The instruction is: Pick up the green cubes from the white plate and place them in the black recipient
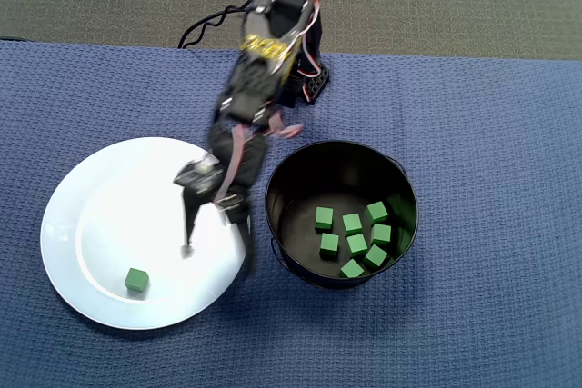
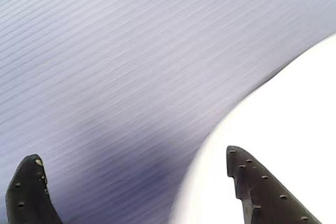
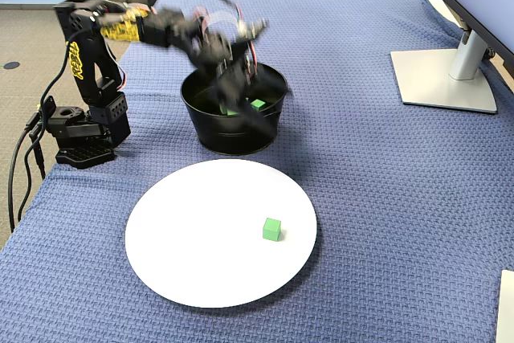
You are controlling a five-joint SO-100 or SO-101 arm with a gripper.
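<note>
The black recipient [image 1: 341, 156] served as the landmark on the bench, which was covered by a blue woven cloth [image 1: 491, 134]. In the overhead view, 8 green cubes [image 1: 353, 223] lay scattered on the recipient's shiny floor, most toward its lower right wall. The white plate [image 1: 100, 197] sat just beside the recipient on its left in that view, close but apparently not touching. 1 green cube [image 1: 136, 280] rested on the plate's lower part, on the side away from the recipient's rim; in the fixed view that cube [image 3: 272, 229] lay toward the plate's [image 3: 185, 230] right side, in front of the recipient [image 3: 233, 130].

The arm [image 1: 264, 70] reached from its base beyond the recipient and was blurred. The jaws [image 1: 216, 247] were released and empty, hanging over the plate's edge nearest the recipient, with 1 fingertip over the plate and the other near the gap between plate and recipient. In the wrist view the 2 dark fingertips [image 2: 262, 192] stood wide apart, 1 above the plate [image 2: 283, 129] and 1 above the cloth [image 2: 105, 51], nothing between them.
</note>
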